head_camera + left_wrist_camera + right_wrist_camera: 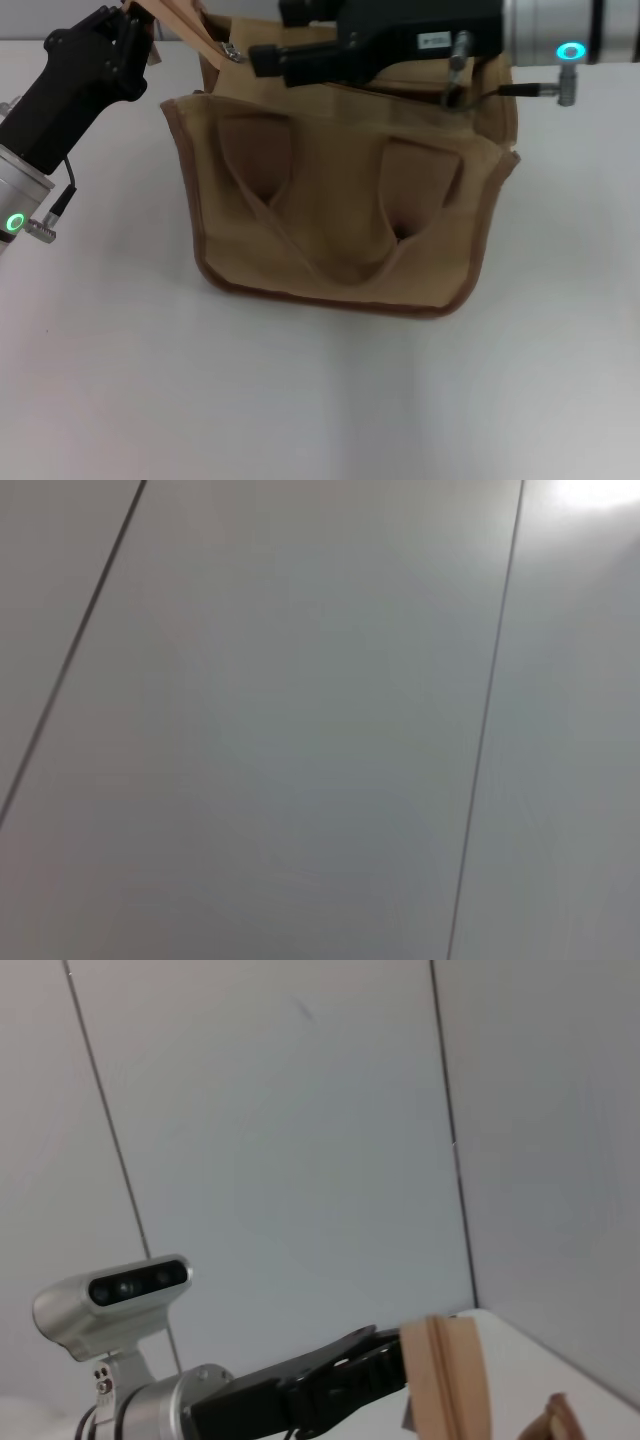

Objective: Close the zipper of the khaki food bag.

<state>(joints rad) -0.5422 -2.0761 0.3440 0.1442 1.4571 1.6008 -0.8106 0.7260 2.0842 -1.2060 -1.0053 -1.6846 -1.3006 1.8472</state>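
Pale grey wall panels [300,730], thin dark seams [485,730].

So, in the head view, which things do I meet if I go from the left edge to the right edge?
left gripper, holding a tan strap at the bag's far left corner → khaki food bag on the white table → right arm's silver wrist with its lit ring. The right gripper overlaps the bag's top, so I leave it out.

Khaki food bag [340,200] with brown trim, white table [300,400], black claws
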